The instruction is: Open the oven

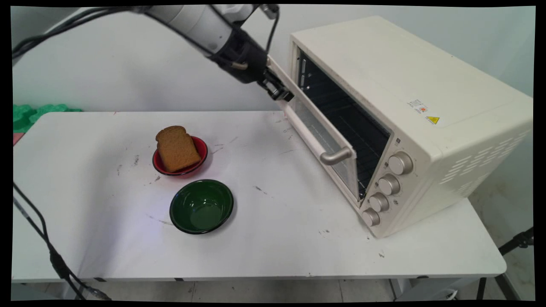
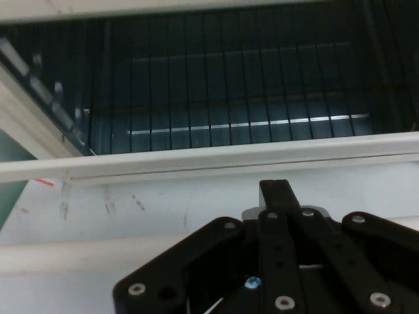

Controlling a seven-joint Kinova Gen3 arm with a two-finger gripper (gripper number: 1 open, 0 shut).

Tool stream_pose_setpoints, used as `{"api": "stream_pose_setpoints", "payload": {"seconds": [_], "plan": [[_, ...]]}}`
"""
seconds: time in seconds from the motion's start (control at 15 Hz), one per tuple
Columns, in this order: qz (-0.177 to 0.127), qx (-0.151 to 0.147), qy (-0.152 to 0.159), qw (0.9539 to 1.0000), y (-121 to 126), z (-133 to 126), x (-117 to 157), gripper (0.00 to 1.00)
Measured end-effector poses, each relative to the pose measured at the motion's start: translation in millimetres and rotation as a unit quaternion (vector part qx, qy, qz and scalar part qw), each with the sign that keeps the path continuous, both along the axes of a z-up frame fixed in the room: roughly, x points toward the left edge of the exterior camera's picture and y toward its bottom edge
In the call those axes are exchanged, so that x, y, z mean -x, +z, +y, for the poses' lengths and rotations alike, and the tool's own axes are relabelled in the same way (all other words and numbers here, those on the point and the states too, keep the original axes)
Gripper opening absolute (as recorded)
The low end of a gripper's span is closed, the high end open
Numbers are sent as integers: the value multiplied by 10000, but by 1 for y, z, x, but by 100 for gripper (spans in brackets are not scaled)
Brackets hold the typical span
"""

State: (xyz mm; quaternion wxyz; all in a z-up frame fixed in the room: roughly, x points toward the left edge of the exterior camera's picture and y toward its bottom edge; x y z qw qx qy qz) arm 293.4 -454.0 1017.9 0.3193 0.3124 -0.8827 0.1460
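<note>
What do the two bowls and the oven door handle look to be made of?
Green bowl: glossy, dark rim, likely enamelled metal. Red bowl under the toast: same glossy look, black rim. Door handle: matte silver, probably brushed metal or metallised plastic.

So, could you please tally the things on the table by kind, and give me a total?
Bowls: 2, a red bowl and a green bowl
Bread slices: 1, the bread, lying in the red bowl
Ovens: 1, the oven, its door partly open
Total: 4
</note>
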Motion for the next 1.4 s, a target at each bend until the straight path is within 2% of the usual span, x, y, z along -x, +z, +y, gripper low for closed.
{"api": "stream_pose_setpoints", "payload": {"seconds": [0.6, 1.4], "plan": [[231, 93, -81, 9997, -40, 29, -41, 0], [493, 76, 46, 9987, -96, 64, -84, 0]]}}
